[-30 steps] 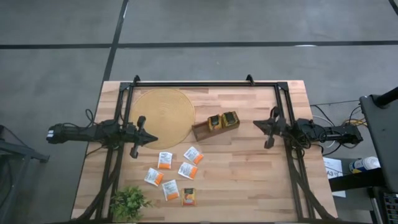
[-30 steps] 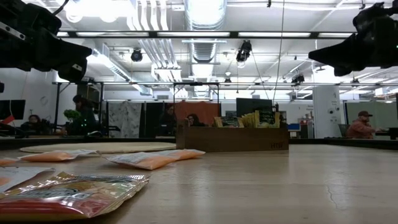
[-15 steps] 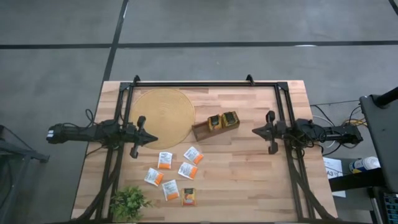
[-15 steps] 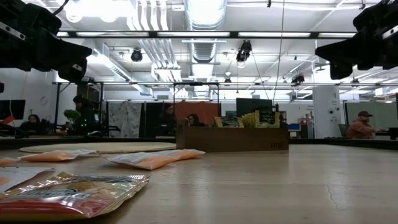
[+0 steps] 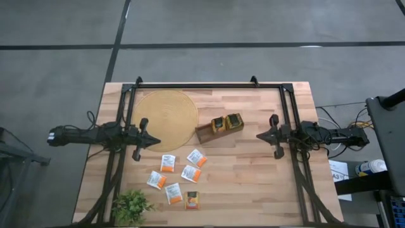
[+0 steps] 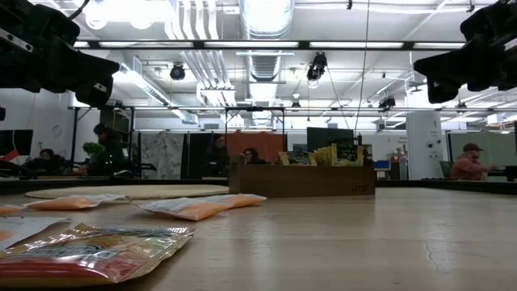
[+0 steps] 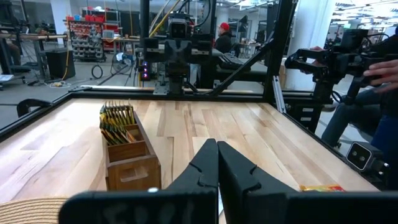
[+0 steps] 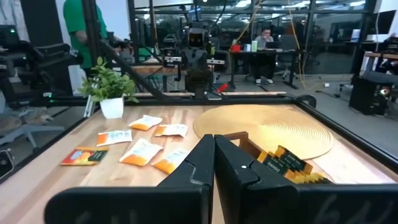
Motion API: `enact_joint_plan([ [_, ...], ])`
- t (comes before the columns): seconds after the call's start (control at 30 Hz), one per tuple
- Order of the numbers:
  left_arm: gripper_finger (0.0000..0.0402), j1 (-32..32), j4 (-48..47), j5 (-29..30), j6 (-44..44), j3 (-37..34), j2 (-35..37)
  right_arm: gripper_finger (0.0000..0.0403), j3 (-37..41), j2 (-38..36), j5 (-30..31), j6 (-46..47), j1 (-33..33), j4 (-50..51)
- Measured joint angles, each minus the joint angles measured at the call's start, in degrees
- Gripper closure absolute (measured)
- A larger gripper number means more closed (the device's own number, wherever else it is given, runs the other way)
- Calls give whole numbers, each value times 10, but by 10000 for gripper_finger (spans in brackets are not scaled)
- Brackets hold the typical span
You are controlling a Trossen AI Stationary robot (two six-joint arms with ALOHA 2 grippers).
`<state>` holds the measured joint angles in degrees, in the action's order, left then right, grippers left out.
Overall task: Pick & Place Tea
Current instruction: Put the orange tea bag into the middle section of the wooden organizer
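Several flat tea sachets lie loose on the wooden table, near its front left; most are white with an orange patch, and one orange-red one lies nearest the front edge. Dark green and yellow sachets stand upright in a brown wooden tray at mid-table. My left gripper hangs shut above the table's left side, pointing level toward the right. My right gripper hangs shut above the right side, pointing level toward the left. Both are clear of the tea.
A round woven mat lies at the far left, beside the tray. A small leafy plant stands at the front left corner. Black frame rails run along the far edge and both sides. People sit in the room beyond.
My right gripper has turned at the wrist, so its tip has swung a little toward the table's near edge and now points straight across the table. It has stayed shut. The tea and the tray have not moved.
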<state>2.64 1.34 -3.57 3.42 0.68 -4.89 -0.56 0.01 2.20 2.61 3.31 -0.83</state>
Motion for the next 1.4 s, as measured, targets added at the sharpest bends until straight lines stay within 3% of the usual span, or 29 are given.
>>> enact_joint_plan([
  [0.47,401,0,0,0,0,0,0,394,0,0,-8,-24,-31,2],
  [1.4,401,0,0,0,0,0,0,394,0,2,-7,-26,-31,1],
])
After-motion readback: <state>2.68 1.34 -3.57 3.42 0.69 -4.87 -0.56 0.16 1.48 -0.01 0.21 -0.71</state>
